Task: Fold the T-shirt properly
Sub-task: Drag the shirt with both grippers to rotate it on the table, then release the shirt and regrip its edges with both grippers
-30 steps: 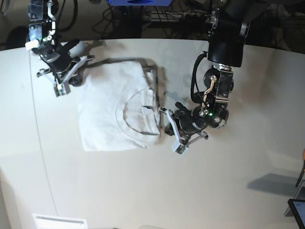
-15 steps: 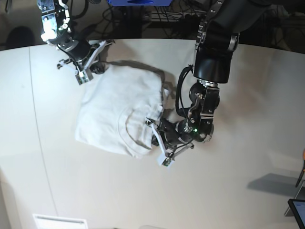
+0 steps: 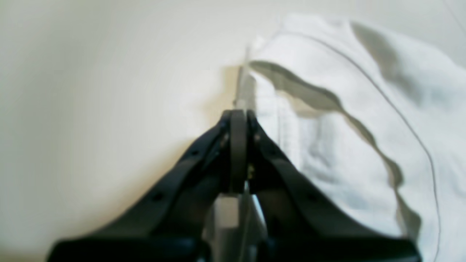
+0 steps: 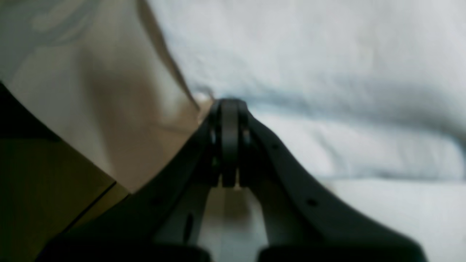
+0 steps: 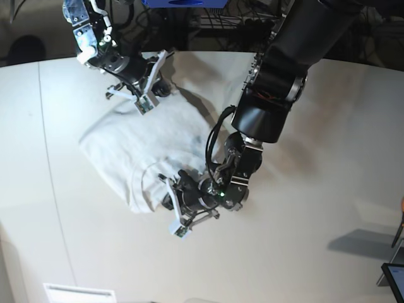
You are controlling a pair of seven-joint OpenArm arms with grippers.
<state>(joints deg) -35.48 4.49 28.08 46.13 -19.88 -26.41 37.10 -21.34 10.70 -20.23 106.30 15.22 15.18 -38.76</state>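
The white T-shirt (image 5: 136, 145) lies folded and wrinkled on the pale table, with its collar arc near its front edge. My left gripper (image 5: 172, 207) is at the shirt's front corner. In the left wrist view it (image 3: 238, 115) is shut on a thin hem of the T-shirt (image 3: 346, 109). My right gripper (image 5: 144, 96) is at the shirt's far edge. In the right wrist view it (image 4: 229, 104) is shut on a fold of the T-shirt (image 4: 309, 72).
The pale table (image 5: 303, 252) extends to the right and front. A white flat item (image 5: 79, 293) lies at the front left edge. A dark object (image 5: 392, 278) sits at the far right. Cables and a blue object (image 5: 183, 2) lie behind the table.
My left gripper has moved left and toward the front; my right gripper has moved right along the far side. The shirt has swung round with them and now lies at an angle.
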